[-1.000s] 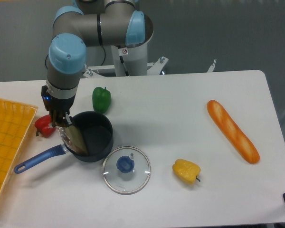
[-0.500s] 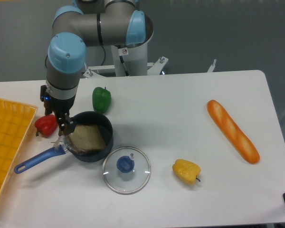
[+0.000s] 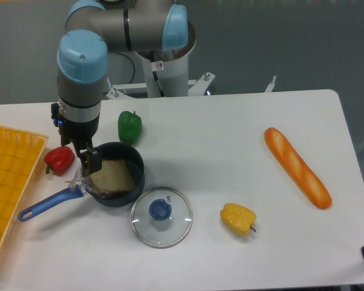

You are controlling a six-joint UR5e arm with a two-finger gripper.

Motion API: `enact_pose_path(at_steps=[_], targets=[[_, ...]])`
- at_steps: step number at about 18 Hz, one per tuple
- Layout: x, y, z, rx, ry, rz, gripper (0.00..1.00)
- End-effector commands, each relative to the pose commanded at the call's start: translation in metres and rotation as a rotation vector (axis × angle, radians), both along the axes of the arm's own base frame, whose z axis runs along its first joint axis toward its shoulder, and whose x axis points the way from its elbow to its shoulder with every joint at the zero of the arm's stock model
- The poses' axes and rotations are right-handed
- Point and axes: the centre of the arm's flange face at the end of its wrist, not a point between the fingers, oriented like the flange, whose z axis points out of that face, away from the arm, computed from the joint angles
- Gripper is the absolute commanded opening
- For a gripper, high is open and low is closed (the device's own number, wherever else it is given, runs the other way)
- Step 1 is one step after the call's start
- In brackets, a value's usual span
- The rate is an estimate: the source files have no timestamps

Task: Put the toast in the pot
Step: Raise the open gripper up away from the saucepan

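Observation:
The toast (image 3: 112,176), a tan-brown slice, lies flat inside the pot (image 3: 137,165), a small dark saucepan whose blue handle (image 3: 46,204) points to the front left. My gripper (image 3: 87,159) hangs just above the pot's left rim, beside the toast's left edge. It is open and holds nothing. The arm's wrist hides the table just behind the pot.
A red pepper (image 3: 59,159) lies left of the pot and a green pepper (image 3: 129,126) behind it. The glass lid (image 3: 161,216) with a blue knob sits in front of the pot. A yellow pepper (image 3: 238,218), a baguette (image 3: 297,167) and an orange tray (image 3: 9,182) also lie on the table.
The toast went from standing on edge in the gripper to lying flat in the pot. The gripper let go of it and has lifted slightly.

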Motion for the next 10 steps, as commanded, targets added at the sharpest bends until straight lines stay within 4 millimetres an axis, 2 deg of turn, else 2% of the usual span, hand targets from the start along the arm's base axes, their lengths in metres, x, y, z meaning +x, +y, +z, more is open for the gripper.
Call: enact_pose_path(at_steps=[7,10], targets=[[-0.015,-0.011,0.008,-0.098,0.21,-0.085,1.0],[-0.008,-0.011,0.006,-0.114,0.23,-0.102,1.0]])
